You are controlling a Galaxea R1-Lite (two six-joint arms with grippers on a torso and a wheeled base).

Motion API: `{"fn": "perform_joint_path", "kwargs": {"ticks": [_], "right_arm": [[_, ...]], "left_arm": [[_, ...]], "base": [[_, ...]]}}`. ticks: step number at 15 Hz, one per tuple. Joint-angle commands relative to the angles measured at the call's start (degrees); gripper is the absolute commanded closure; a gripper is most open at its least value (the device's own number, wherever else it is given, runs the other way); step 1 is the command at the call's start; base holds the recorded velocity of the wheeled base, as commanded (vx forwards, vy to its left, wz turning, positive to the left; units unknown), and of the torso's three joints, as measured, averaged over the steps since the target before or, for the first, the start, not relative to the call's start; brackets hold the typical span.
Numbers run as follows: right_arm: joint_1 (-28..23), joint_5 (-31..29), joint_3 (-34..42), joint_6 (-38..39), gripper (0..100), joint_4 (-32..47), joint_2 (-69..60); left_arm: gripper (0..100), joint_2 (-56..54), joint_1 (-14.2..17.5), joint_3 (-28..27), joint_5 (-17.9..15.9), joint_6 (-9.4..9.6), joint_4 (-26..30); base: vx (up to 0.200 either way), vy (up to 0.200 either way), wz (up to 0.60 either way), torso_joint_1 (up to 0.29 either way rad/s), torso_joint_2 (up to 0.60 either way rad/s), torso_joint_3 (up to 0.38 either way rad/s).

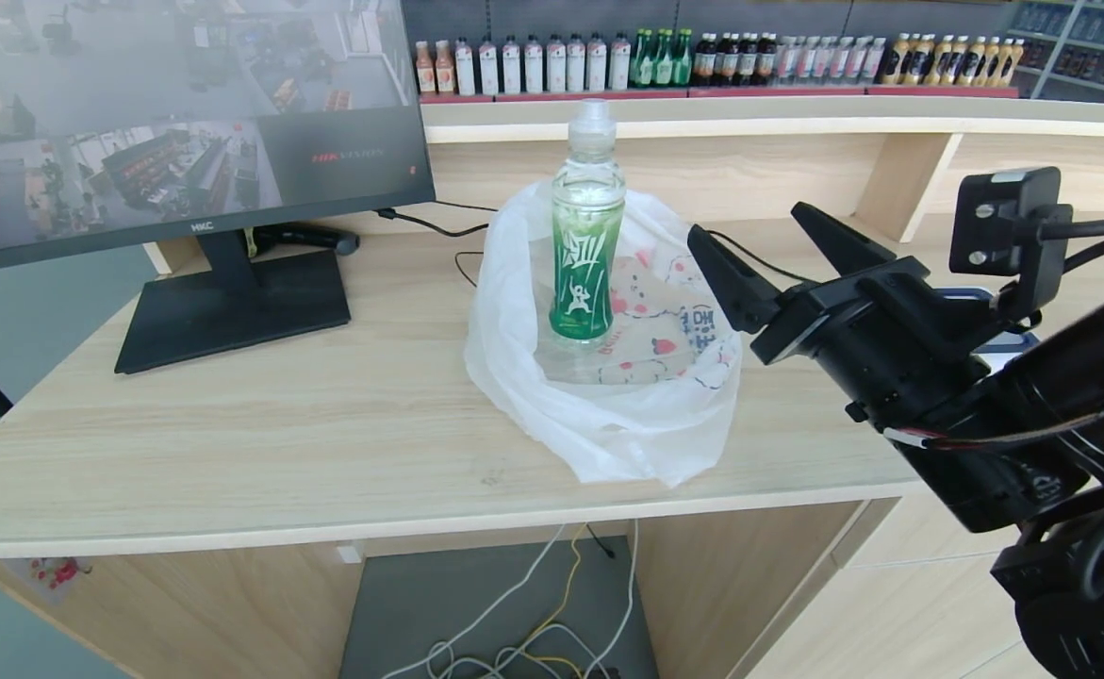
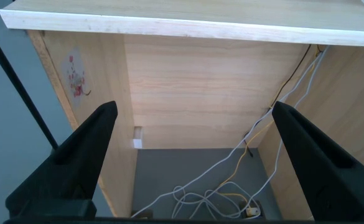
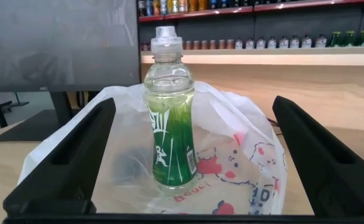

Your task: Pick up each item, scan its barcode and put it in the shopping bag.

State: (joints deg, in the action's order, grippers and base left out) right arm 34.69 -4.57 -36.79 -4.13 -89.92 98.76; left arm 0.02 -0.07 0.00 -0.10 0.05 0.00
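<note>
A clear bottle with a green label and a clear cap (image 1: 587, 226) (image 3: 169, 118) stands upright inside the white shopping bag (image 1: 599, 415) (image 3: 244, 143), which lies open on the wooden counter (image 1: 278, 424). My right gripper (image 1: 782, 250) (image 3: 194, 155) hovers open just to the right of the bag, its fingers apart and empty, pointing toward the bottle. My left gripper (image 2: 194, 155) is open and empty, down in front of the counter and facing the recess beneath it.
A monitor on a black stand (image 1: 231, 302) occupies the counter's left side, with a handheld barcode scanner (image 1: 302, 238) behind it. Cables (image 2: 231, 180) hang under the counter. A raised shelf (image 1: 797, 123) with bottles runs along the back.
</note>
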Motion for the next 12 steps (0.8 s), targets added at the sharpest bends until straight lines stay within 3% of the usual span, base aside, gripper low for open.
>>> {"fn": "perform_joint_path", "kwargs": {"ticks": [1,12], "right_arm": [[0.11,0.0,-0.03,-0.09,0,-0.08,0.82],[0.02,0.0,3.83,0.0,0,-0.08,-2.25]], "left_arm": [[0,-0.02,-0.01,0.0,0.01,-0.05,0.0],[0,-0.02,-0.01,0.0,0.1,-0.22,0.0]], "base": [[0.0,-0.2,0.0,0.002,0.0,-0.007],[0.0,-0.2,0.0,0.002,0.0,0.002]]}}
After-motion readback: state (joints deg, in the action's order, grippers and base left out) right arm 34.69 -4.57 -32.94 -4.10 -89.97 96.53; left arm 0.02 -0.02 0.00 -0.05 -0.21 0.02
